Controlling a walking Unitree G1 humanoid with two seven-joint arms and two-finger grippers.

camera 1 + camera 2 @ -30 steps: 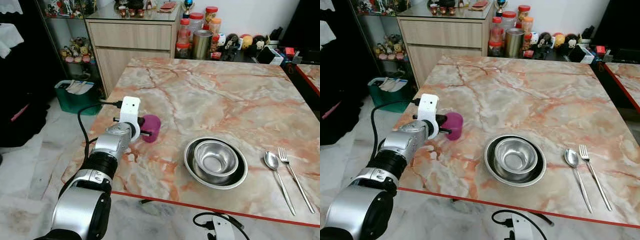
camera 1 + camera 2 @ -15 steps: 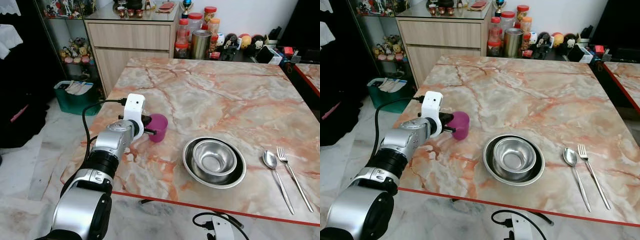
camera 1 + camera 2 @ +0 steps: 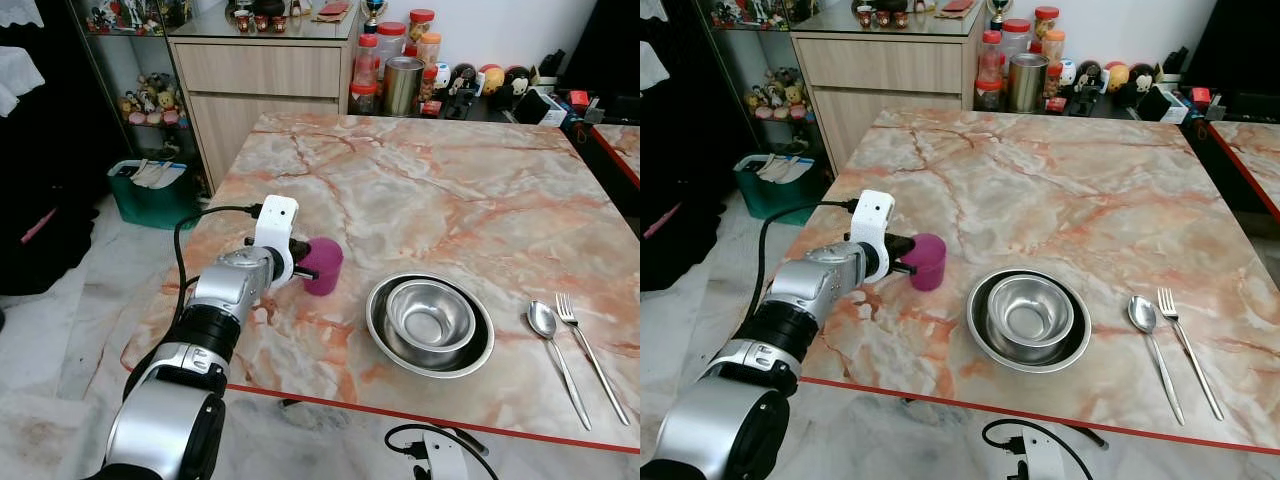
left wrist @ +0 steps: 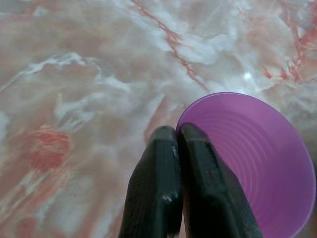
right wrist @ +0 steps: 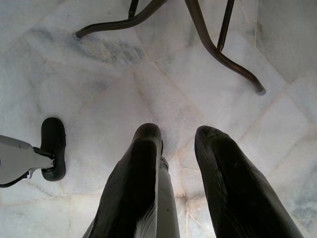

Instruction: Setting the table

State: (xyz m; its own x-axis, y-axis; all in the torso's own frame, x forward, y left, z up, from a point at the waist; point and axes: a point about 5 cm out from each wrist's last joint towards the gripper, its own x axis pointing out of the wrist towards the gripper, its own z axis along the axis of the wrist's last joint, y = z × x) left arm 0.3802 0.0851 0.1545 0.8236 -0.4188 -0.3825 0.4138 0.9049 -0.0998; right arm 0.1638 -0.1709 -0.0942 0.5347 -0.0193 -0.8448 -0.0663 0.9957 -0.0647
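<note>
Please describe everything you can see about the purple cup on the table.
The purple cup looks like thin, slightly see-through plastic, with fine rings inside and a wall that widens toward its round rim. It appears empty and upright. It sits over the marble table, to the left of the steel bowls and apart from them. The left gripper holds it by the rim, jaws pinched on the wall, one finger inside and one outside.

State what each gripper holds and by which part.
The left gripper pinches the purple cup by its rim. The right gripper hangs open, holding nothing.
</note>
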